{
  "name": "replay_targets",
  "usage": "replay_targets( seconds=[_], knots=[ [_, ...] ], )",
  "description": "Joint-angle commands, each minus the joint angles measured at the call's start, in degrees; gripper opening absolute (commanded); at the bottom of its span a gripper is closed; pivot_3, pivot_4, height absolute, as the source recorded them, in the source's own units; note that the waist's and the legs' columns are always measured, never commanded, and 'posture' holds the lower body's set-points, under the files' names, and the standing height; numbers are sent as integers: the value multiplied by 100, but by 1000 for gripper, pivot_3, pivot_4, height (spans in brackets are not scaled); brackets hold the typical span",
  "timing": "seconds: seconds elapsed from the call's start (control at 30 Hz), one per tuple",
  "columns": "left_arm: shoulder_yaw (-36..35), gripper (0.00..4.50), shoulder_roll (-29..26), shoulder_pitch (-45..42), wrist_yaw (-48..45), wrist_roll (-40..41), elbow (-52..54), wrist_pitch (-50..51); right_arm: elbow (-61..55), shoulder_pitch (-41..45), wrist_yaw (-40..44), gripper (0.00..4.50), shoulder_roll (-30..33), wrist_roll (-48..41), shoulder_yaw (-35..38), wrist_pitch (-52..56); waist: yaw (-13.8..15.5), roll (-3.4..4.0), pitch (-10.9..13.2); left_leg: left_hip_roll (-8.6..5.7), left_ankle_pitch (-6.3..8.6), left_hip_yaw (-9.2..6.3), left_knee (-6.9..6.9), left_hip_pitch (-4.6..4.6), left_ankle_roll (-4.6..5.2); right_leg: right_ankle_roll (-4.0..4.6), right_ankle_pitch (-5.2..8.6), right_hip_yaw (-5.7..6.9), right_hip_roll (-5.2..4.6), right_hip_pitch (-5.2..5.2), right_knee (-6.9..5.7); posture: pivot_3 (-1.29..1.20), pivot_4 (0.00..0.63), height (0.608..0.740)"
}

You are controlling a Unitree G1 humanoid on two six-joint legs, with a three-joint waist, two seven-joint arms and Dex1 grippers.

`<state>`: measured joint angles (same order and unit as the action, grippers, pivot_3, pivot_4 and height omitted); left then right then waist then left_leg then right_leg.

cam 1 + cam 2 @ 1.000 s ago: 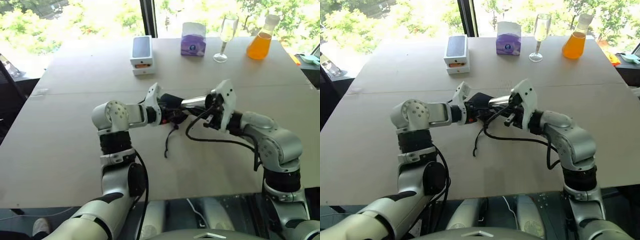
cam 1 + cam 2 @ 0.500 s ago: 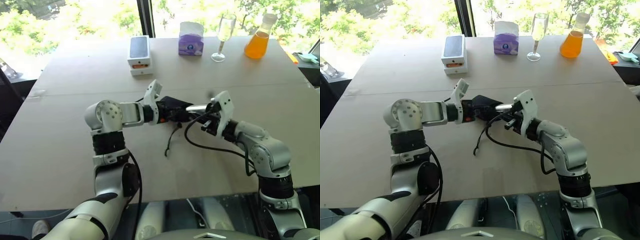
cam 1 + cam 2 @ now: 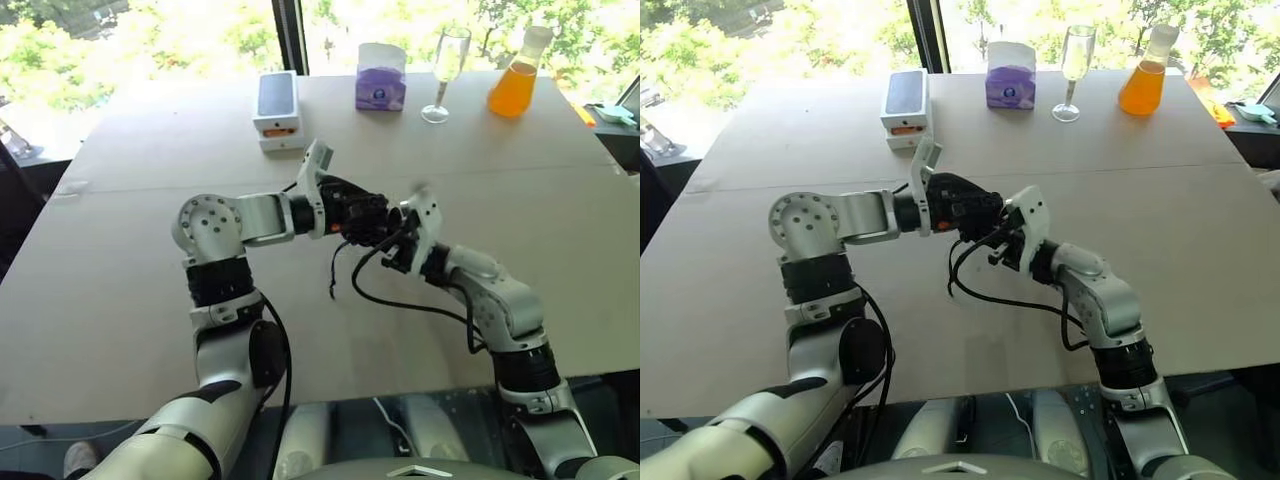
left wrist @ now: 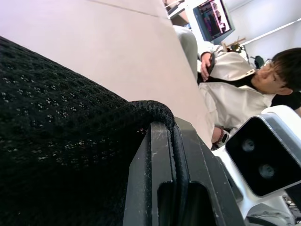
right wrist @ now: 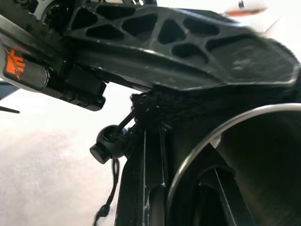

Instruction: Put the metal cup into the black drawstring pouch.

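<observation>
Two robot arms meet above the middle of a pale counter. The left tool is clenched on the mouth edge of the black pouch, lifting it clear of the counter so the opening faces the other arm. The right tool is clenched on the rim of the metal cup, one finger inside it, and points the cup sideways at the pouch. The cup's far end appears already inside the fabric, while the cup's rim is still outside. The pouch cord hangs loose below. Along the far edge stand a phone box, tissue box, wine glass and orange flask, well apart from the work.
</observation>
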<state>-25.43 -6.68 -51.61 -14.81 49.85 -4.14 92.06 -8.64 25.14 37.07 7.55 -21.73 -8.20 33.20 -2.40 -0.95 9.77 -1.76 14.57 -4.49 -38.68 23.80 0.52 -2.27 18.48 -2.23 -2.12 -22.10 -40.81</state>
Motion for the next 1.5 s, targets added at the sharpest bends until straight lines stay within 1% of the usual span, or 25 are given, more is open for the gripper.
replay_targets(
  seconds=[0.03, 0.2, 0.33, 0.4, 0.57, 0.63, 0.7, 0.8, 0.9, 0.97, 1.1, 1.2, 1.23, 1.27, 1.3, 1.33, 1.37, 1.4, 1.43, 1.47, 1.5],
  knots=[
    [112, 0, 1, -90, 39, 686, 45, 44, 147, 300, 5, 70, -148, 361, -277, -854, 2, 0, 0, 0, 0, 1, 1, 0, -1, 0, 0, 0, 0, -2, -1, 0, 150, 740],
    [367, 0, -16, -126, 220, 1369, 44, 44, 538, 422, 172, 70, -42, 980, -787, -1537, 4, 0, 0, 1, -1, 2, 6, 1, -2, 0, 0, -2, 0, -6, 2, 0, 150, 740],
    [693, 0, -102, 17, 398, 1669, -39, 44, 1132, 912, 250, 70, 139, 1748, -1130, -2515, 0, 0, 0, 0, -2, 4, 6, 1, -3, 0, 0, -3, 0, -6, 1, 0, 150, 740],
    [730, 0, -165, 125, 515, 1653, -105, 44, 1338, 1096, 297, 70, 197, 1961, -1191, -2890, -8, 0, 0, 1, -3, 4, 6, -2, -5, 0, 0, -4, 2, -6, 0, 0, 150, 740],
    [603, 0, -160, 315, 837, 2008, -24, 44, 1811, 1268, 436, 70, 357, 2365, -1296, -3480, -1, 0, 0, 3, -5, 3, 8, -1, -8, 0, 0, -6, 2, -7, 4, 0, 150, 740],
    [581, 0, -103, 390, 1013, 2264, 32, 44, 1990, 1266, 487, 70, 359, 2440, -1326, -3599, -1, 0, 0, 2, -5, 3, 8, 1, -8, 0, 0, -6, 1, -7, 5, 0, 150, 740],
    [558, 0, -68, 488, 1230, 2530, 64, 44, 2100, 1307, 431, 70, 192, 2304, -1194, -3601, -5, 0, 0, 3, -5, 3, 8, 0, -8, 0, 0, -6, 2, -7, 4, 0, 150, 740],
    [222, 0, -155, 740, 1680, 3099, -36, 44, 2131, 1369, 212, 70, -49, 2144, -939, -3554, -14, 0, 0, 6, -6, 2, 9, -1, -10, 0, 0, -8, 4, -9, 1, 0, 150, 740],
    [-38, 0, -342, 988, 2007, 3345, -117, 44, 1858, 1195, 250, 70, -395, 1335, -481, -3077, 0, -1, 0, 6, -7, -1, 9, 0, -11, 0, 0, -10, 4, -10, 1, 0, 150, 740],
    [56, 0, -235, 933, 2172, 3480, -108, -62, 1820, 1142, 532, 70, -311, 1360, -645, -3084, 11, -2, -1, 5, -7, -1, 8, 0, -11, 1, 0, -10, 3, -9, 2, 0, 150, 740],
    [422, 0, 229, 673, 2601, 3870, -220, -431, 2142, 1335, 864, 70, -55, 2091, -1307, -3693, 77, -4, -1, -3, -7, -8, 1, 2, -10, 1, -1, -8, -4, -2, 7, 0, 150, 740],
    [645, 0, 281, 702, 2877, 4238, -179, -613, 2409, 1476, 952, 70, -10, 2350, -1424, -3804, 10, -5, -2, -1, -7, -6, -1, 2, -10, 1, -1, -8, -1, -3, 3, 0, 150, 740],
    [689, 0, 224, 769, 2934, 4308, -167, -646, 2510, 1500, 940, 354, 42, 2459, -1428, -3874, -9, -5, -2, 2, -7, -3, 0, 0, -11, 1, -1, -9, 3, -5, -1, 0, 150, 740],
    [718, 0, 148, 848, 2983, 4333, -154, -684, 2561, 1488, 959, 741, 43, 2427, -1363, -3830, -17, -5, -2, 4, -7, -3, 3, -2, -11, 1, -1, -9, 6, -5, -2, 0, 150, 740],
    [744, 0, 80, 913, 3025, 4352, -145, -726, 2589, 1473, 966, 1029, 36, 2389, -1303, -3784, -25, -5, -2, 5, -8, -3, 5, -3, -13, 1, -1, -9, 8, -7, -3, 0, 150, 740],
    [766, 0, 11, 972, 3057, 4348, -135, -774, 2603, 1464, 972, 1465, 84, 2437, -1293, -3793, -25, -5, -2, 6, -10, -4, 9, -7, -15, 1, -1, -10, 11, -7, -3, 0, 150, 740],
    [787, 0, -56, 1023, 3077, 4331, -123, -826, 2617, 1455, 967, 2028, 157, 2532, -1312, -3842, -21, -5, -2, 7, -11, -5, 12, -8, -17, 1, -1, -10, 11, -8, -3, 0, 150, 740],
    [795, 0, -137, 1082, 3063, 4250, -112, -879, 2598, 1422, 902, 2449, 237, 2620, -1292, -3891, -11, -5, -2, 7, -11, -5, 12, -7, -17, 1, -1, -11, 11, -8, -3, 0, 150, 740],
    [810, 0, -208, 1147, 3053, 4145, -107, -947, 2506, 1367, 906, 3066, 342, 2673, -1278, -3873, -4, -5, -2, 4, -11, -4, 11, -6, -17, 1, -1, -11, 9, -8, -2, 0, 150, 740],
    [828, 0, -257, 1191, 3045, 4081, -104, -998, 2436, 1328, 913, 3066, 405, 2689, -1264, -3845, 2, -5, -2, 3, -11, -4, 10, -5, -17, 1, -1, -11, 7, -8, -1, 0, 150, 740],
    [855, 0, -348, 1248, 2969, 3910, -109, -1046, 2260, 1244, 980, 3769, 529, 2663, -1224, -3715, 20, -5, -2, 2, -11, -4, 8, -2, -17, 1, -1, -11, 7, -8, 1, 0, 150, 740]
  ],
)
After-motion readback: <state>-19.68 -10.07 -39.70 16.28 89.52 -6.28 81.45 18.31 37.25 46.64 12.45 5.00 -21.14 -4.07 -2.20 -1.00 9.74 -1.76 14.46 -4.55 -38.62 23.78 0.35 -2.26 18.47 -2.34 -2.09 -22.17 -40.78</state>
